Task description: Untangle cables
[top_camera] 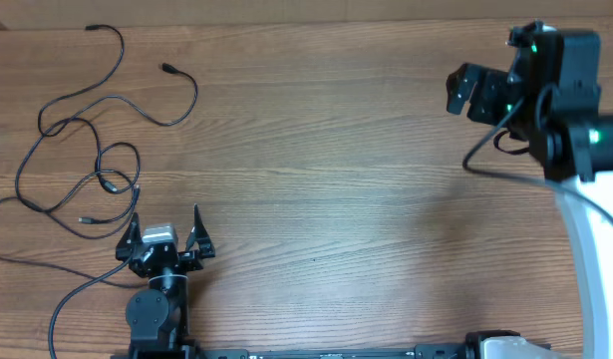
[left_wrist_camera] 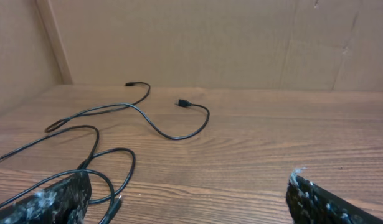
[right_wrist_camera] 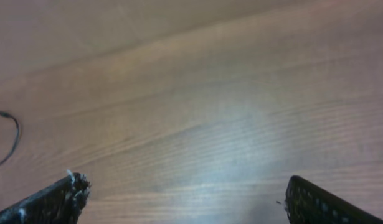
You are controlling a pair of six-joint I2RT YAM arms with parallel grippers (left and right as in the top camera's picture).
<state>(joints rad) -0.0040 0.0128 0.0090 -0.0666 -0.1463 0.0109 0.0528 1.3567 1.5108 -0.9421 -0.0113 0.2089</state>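
- Where the wooden table (top_camera: pixel 366 179) meets its left edge, the cables (top_camera: pixel 97 150) lie in loose, overlapping black loops, running from the far left corner down toward the near edge.
- One strand ends in a small plug (top_camera: pixel 169 68) out near the far edge, clear of the main tangle.
- The left gripper (top_camera: pixel 166 224) sits close to the near edge, just to the right of the loops, with its jaws spread wide and nothing between them.
- Its left finger (top_camera: pixel 133 227) is right beside the nearest strand; I cannot tell whether they touch.
- From the left wrist, the cables (left_wrist_camera: pixel 147 121) sprawl ahead of the gripper (left_wrist_camera: pixel 186 180) toward a cardboard wall (left_wrist_camera: pixel 210 37).
- The right gripper (top_camera: pixel 463 92) hovers by the far right corner, well apart from the cords, jaws apart and empty.
- Its wrist view shows bare wood between the fingers of the gripper (right_wrist_camera: pixel 185 182) and one cable end (right_wrist_camera: pixel 10 134) at the left.
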